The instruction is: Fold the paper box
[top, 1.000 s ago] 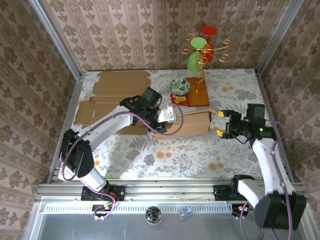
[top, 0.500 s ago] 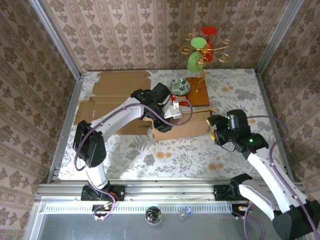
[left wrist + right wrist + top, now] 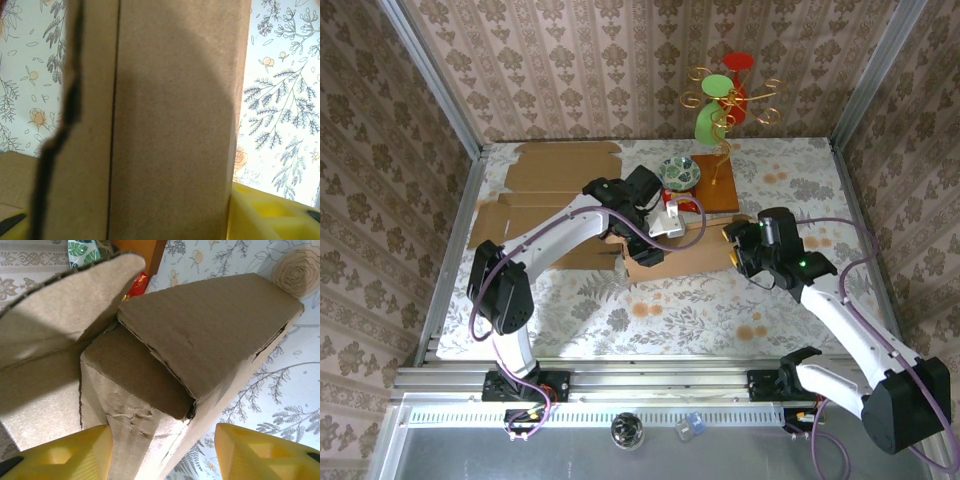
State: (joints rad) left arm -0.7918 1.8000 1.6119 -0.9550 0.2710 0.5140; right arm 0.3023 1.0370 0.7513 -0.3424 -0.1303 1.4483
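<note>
**Half-folded paper box at mid-worktop, jaws at both ends**

The paper box (image 3: 685, 252) lies on its side near the middle of the worktop (image 3: 670, 310), long axis running left to right, with its flaps partly folded. In the right wrist view the box's (image 3: 200, 335) right end shows one flap laid over another and a third flap standing loose on the left.

The right jaws straddle that end. They stand wide, and floral cloth shows between the right finger (image 3: 260, 452) and the cardboard. The left jaws sit over the box's left end from the far side. In the left wrist view a cardboard panel (image 3: 170, 125) fills the space between the yellow fingers (image 3: 270, 212), and I cannot tell whether they pinch it.

Just beyond the box, toward the far edge, are a red packet (image 3: 680, 200), a patterned bowl (image 3: 680, 173) and a wooden board (image 3: 717, 183) carrying a gold stand (image 3: 722, 100). Flat cardboard sheets (image 3: 545, 190) lie by the far left corner.
</note>
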